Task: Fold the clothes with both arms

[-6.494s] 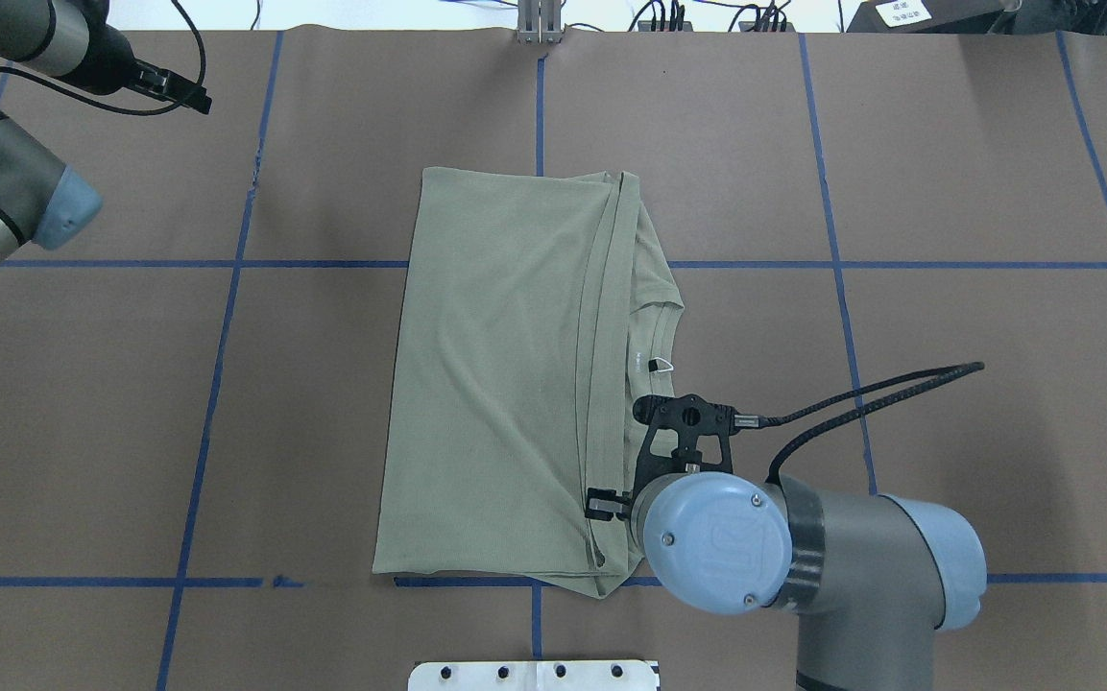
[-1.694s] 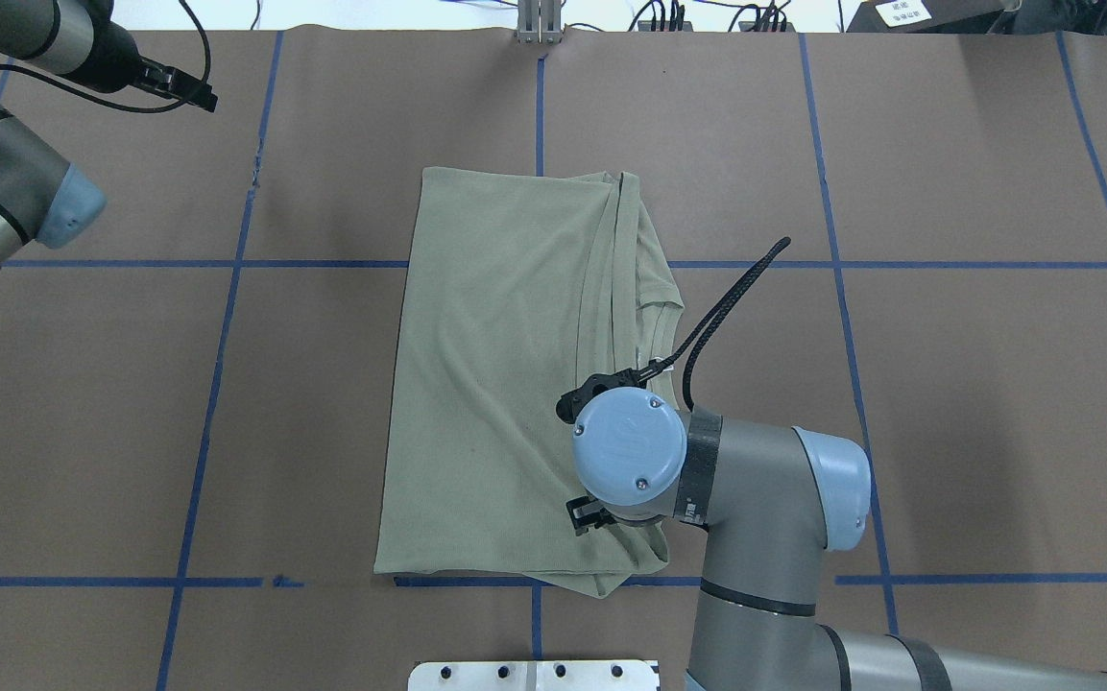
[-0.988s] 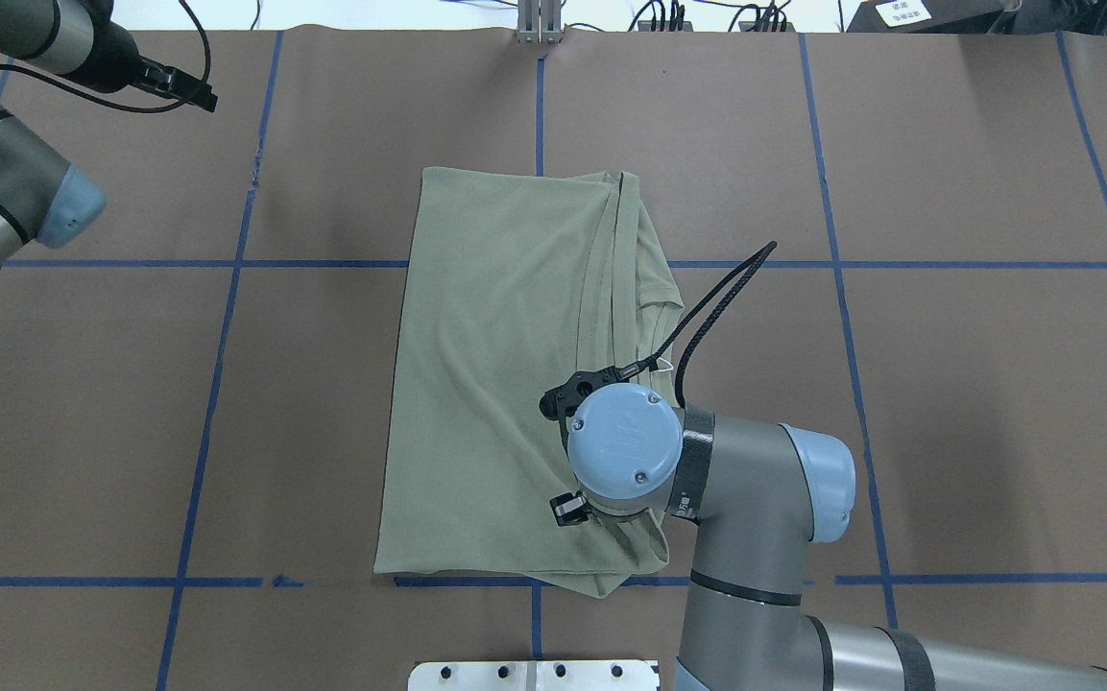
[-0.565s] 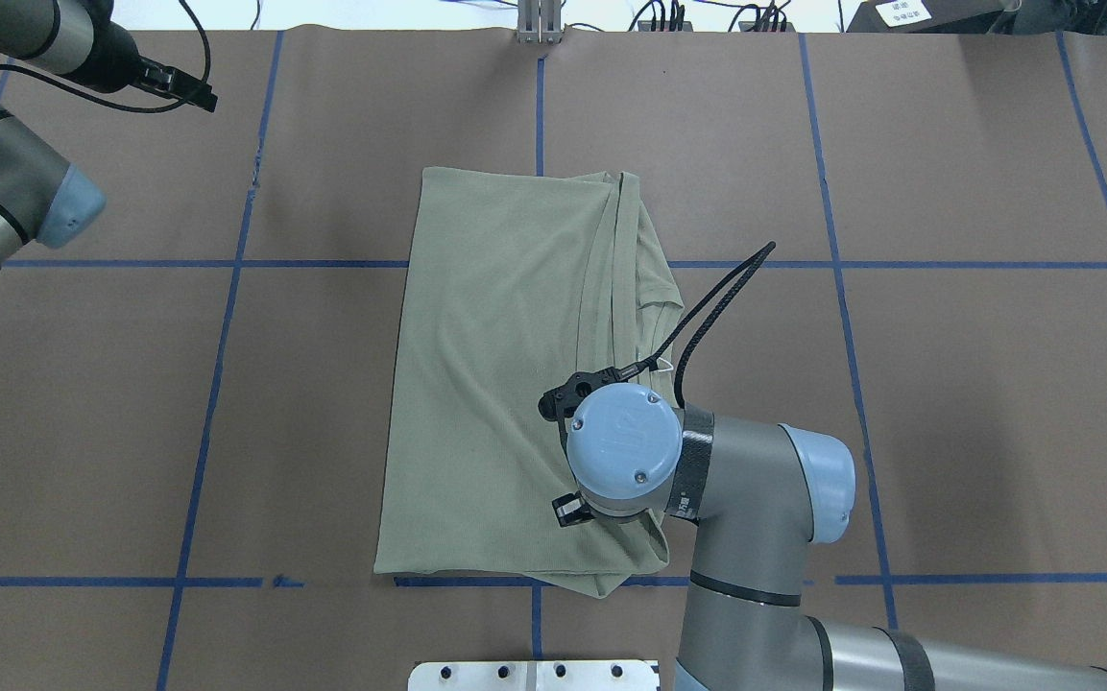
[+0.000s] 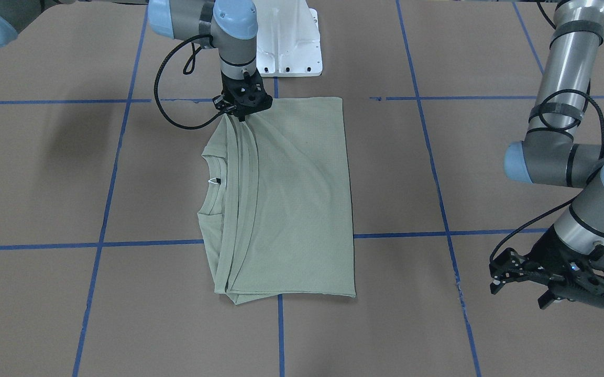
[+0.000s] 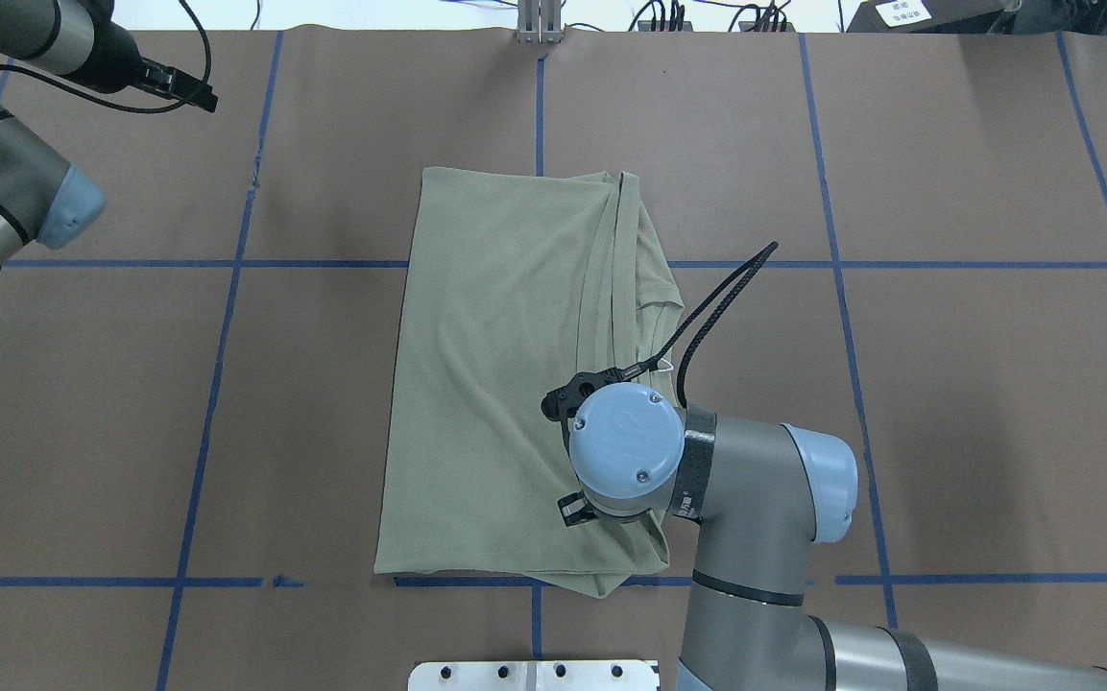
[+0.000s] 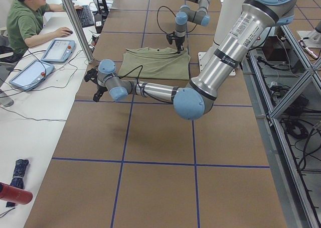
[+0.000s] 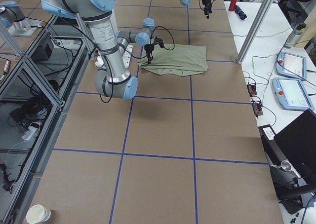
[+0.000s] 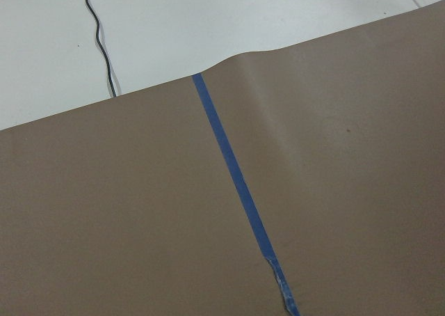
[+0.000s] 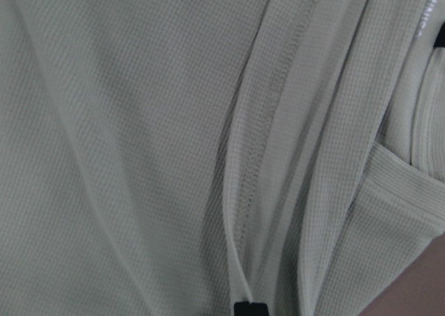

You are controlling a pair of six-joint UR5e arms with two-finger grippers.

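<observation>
Right end effector [image 5: 234, 116], gripping the shirt [image 5: 291, 199], has only just closed on its corner.

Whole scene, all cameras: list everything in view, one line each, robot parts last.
shirt: one, sage green, folded, middle of the table
table: one, brown cover, under the shirt
tape lines: several, blue, grid across the table
base plate: one, white, robot-side table edge
operator: one, green top, seated at the side bench
tablets: two, grey-blue, on that bench
paper cup: one, white, beyond the table's corner
left gripper: one, black, over bare table away from the shirt; open
right gripper: one, black, pinching the shirt's robot-side corner
</observation>
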